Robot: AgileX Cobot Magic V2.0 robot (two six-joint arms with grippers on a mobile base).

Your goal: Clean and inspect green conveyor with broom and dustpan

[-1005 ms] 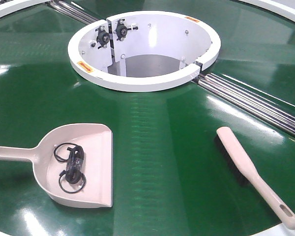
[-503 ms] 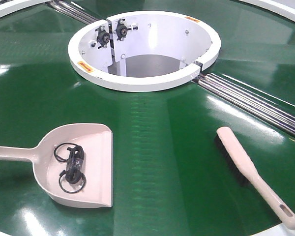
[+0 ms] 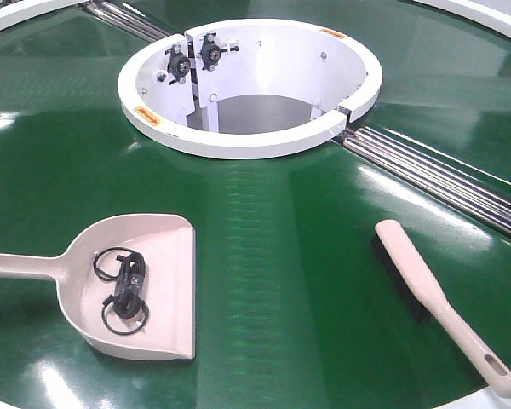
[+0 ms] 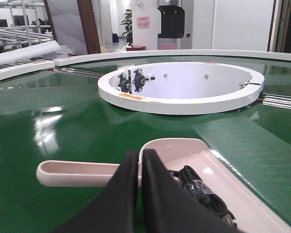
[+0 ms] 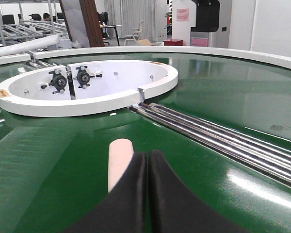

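The green conveyor (image 3: 272,256) rings a white circular opening (image 3: 251,81). The dustpan (image 3: 166,290) lies at the front left with its handle to the left and a black coiled cable (image 3: 123,290) inside. The broom (image 3: 426,294) lies at the front right, handle end toward the front edge. Neither gripper shows in the front view. In the left wrist view my left gripper (image 4: 139,155) is shut and empty, well above the belt and short of the dustpan (image 4: 184,150), pointing level toward it. In the right wrist view my right gripper (image 5: 148,156) is shut and empty over the broom (image 5: 119,158).
Shiny metal rollers (image 3: 443,175) cross the belt from the opening to the right edge, and another set (image 3: 128,21) runs to the back left. The white opening has black bearing mounts (image 3: 192,55) on its inner wall. The belt's white front edge (image 3: 494,400) is close.
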